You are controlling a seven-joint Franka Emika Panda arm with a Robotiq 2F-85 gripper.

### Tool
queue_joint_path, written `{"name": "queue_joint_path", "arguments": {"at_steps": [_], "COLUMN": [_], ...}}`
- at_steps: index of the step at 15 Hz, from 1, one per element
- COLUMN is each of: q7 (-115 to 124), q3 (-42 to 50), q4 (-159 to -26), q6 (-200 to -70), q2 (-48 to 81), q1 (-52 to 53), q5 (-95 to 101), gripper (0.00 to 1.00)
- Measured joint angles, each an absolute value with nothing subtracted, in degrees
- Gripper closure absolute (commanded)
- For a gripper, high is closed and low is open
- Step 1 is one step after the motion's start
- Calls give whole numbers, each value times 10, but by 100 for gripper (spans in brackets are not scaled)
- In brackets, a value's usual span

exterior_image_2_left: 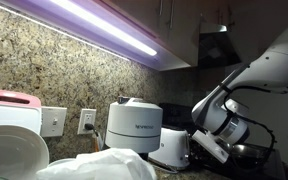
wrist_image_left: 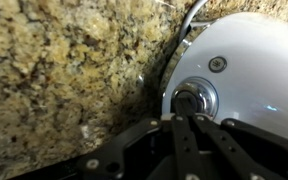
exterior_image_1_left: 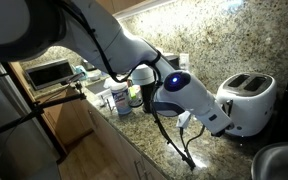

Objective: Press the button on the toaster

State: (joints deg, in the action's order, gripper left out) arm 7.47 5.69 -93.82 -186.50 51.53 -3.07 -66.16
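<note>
white glossy toaster (exterior_image_1_left: 250, 98) is sitting on the granite counter (exterior_image_1_left: 149, 140).
gripper (wrist_image_left: 189, 122) is hovering just before its chrome button (wrist_image_left: 192, 98), fingers seemingly together; the light, slick shell is needing a square, gentle push.

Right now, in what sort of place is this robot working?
Most likely a home kitchen: a granite counter with a matching backsplash, a white toaster standing on the counter, and a strip light under the wall cabinets.

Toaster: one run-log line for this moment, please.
end effector: shut, at toaster side | button: directly ahead of end effector | contact: cannot tell
</note>
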Motion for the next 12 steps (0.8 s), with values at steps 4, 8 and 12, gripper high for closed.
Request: {"name": "queue_joint_path", "arguments": {"at_steps": [4, 8, 12], "q7": [74, 74, 74], "q3": [3, -45, -72], "q4": [-936, -935, -935], "q6": [-1906, -1931, -1939], "q2": [515, 516, 516], "q1": [-67, -101, -123], "q5": [-669, -668, -664], "gripper": [100, 100, 100]}}
